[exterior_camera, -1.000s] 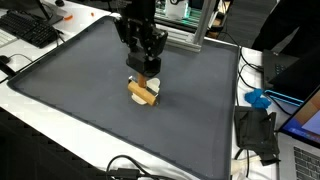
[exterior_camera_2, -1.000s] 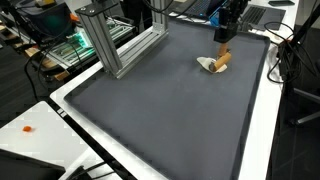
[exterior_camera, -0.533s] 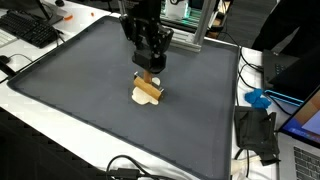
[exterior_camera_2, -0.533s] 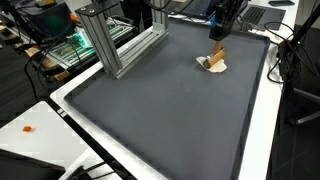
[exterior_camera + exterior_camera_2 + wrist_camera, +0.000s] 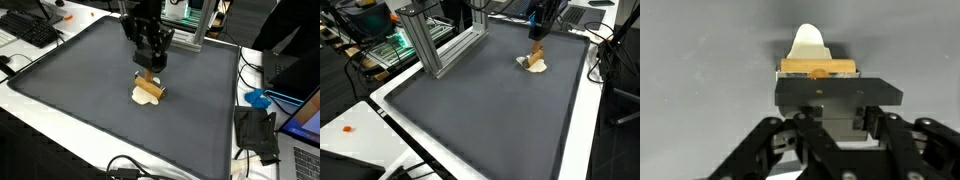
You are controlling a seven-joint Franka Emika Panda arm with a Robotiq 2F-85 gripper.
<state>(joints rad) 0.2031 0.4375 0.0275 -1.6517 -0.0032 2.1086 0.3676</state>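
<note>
My gripper [image 5: 150,68] hangs over the far middle of the dark grey mat [image 5: 80,80], seen near the mat's far right corner in an exterior view [image 5: 537,40]. Its fingers are shut on the upright handle of a wooden roller [image 5: 150,88] that rests across a flattened cream piece of dough lying on the mat. In the wrist view the roller [image 5: 818,68] fills the space between the jaws [image 5: 838,118]; its near face is brightly lit, and the cream piece [image 5: 808,42] shows just beyond it.
An aluminium frame [image 5: 185,35] stands at the mat's back edge and along one side [image 5: 440,40]. A keyboard [image 5: 30,30], a blue item [image 5: 258,98], a black device [image 5: 258,135] and a laptop [image 5: 305,130] lie on the white table around the mat.
Over the second, the gripper rose a little and shifted sideways, moving the wooden roller across the cream piece of dough. Nothing has moved in the last half second.
</note>
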